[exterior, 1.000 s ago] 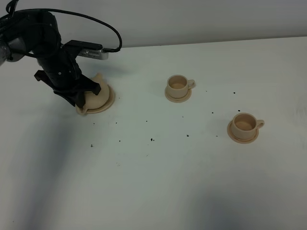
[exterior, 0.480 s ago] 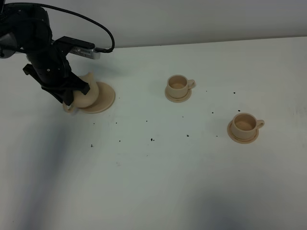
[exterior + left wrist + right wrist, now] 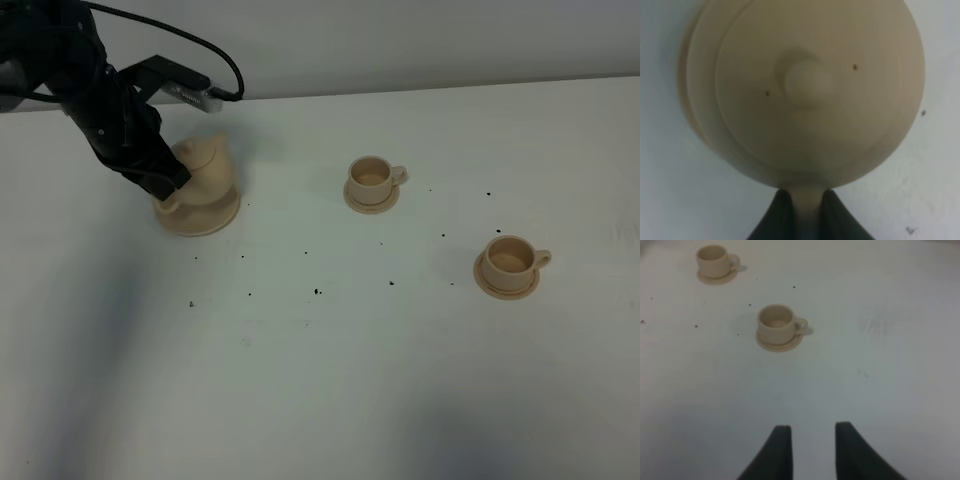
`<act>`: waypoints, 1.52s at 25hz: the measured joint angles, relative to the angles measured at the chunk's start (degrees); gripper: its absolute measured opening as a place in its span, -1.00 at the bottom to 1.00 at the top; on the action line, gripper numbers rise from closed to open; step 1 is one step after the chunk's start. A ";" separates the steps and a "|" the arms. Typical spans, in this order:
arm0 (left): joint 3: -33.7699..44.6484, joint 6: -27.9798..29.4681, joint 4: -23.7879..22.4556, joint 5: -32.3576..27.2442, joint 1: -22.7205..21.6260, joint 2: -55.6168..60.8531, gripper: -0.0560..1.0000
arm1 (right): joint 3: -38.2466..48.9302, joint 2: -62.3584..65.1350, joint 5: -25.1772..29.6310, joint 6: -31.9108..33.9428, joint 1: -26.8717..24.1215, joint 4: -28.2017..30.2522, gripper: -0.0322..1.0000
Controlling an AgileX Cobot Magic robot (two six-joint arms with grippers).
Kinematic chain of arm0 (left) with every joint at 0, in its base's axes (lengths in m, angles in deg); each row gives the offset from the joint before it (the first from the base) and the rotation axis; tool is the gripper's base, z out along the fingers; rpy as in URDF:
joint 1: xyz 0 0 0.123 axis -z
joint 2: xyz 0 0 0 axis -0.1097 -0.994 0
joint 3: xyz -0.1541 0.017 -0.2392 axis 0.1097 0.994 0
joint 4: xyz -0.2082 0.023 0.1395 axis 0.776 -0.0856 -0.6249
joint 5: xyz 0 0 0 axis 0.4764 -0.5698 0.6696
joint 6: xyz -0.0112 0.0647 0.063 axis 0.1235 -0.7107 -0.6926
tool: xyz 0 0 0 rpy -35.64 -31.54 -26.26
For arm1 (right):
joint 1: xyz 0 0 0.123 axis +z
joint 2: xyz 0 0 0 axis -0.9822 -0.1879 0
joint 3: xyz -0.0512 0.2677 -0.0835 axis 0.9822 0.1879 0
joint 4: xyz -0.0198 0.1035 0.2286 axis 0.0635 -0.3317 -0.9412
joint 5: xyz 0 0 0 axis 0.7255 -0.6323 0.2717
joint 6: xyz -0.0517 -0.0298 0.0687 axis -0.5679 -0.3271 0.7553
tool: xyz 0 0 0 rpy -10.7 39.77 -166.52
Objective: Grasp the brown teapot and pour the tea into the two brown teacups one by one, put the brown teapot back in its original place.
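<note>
Left wrist view: my left pincer point(image 3: 808, 212) pinches the teapot's point(image 3: 810, 90) handle. A moment ago the pot hung tilted off its saucer point(image 3: 224, 214); now it's upright over it, near the counter's point(image 3: 330, 380) far-left corner. Pouring looks still ahead; right pincer point(image 3: 810, 450) spread.

The teapot point(image 3: 208, 172), the wide saucer point(image 3: 205, 218) under it and the left claw point(image 3: 807, 214) clamping its handle block the far left corner of the table point(image 3: 320, 400). The far cup point(image 3: 372, 178) and the right cup point(image 3: 510, 258) stand well apart, with a wide lane between. The near half lies open. The right claw point(image 3: 810, 447) hangs parted over bare table.
</note>
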 joint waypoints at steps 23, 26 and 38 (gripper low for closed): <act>-3.98 -16.66 1.44 9.27 8.77 -0.18 -0.61 | 0.00 0.00 0.00 0.00 0.00 0.00 -0.47; -4.10 -16.60 -0.35 11.46 10.20 -1.43 -0.61 | 0.00 0.00 0.00 0.00 0.00 0.00 -0.47; -4.10 -16.56 -7.81 22.93 13.57 -5.68 -0.61 | 0.00 0.00 0.00 0.00 0.00 0.00 -0.47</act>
